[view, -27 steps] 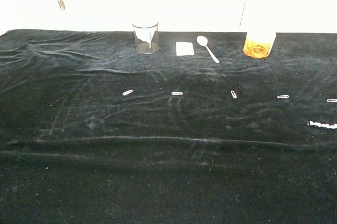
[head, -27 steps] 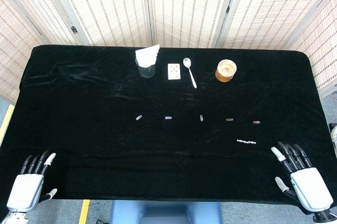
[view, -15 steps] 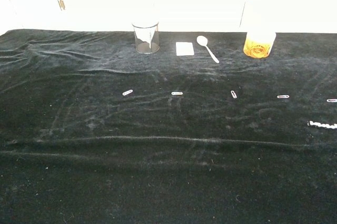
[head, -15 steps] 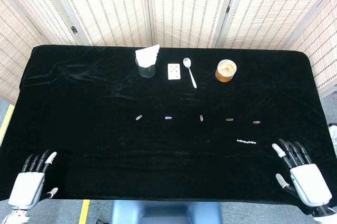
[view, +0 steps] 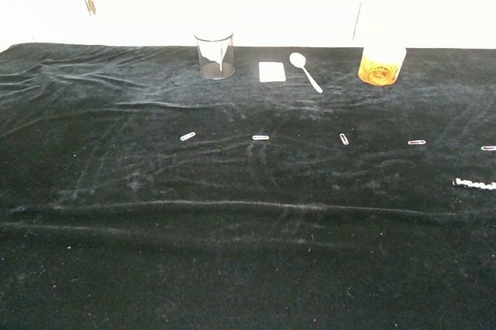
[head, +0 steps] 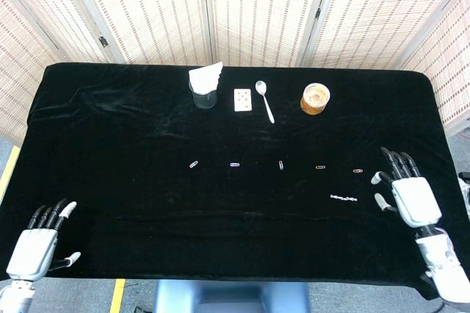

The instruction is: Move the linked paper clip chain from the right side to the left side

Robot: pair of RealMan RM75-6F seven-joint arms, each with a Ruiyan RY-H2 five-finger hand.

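Note:
The linked paper clip chain [head: 344, 198] lies flat on the black cloth at the right, and shows as a pale string [view: 474, 184] at the right edge of the chest view. My right hand [head: 406, 192] hovers just right of the chain, fingers spread and pointing away, holding nothing. My left hand [head: 38, 240] sits at the table's front left corner, fingers apart and empty. Neither hand shows in the chest view.
Several single paper clips lie in a row across the middle, from a white one [head: 194, 164] to an orange one [head: 358, 171]. At the back stand a glass with a napkin [head: 204, 87], a playing card [head: 242, 99], a spoon [head: 264, 99] and an amber jar [head: 315, 98].
My right hand has left the front right corner and moved forward, level with the chain. My left hand has drifted slightly back and left. The chain has not moved.

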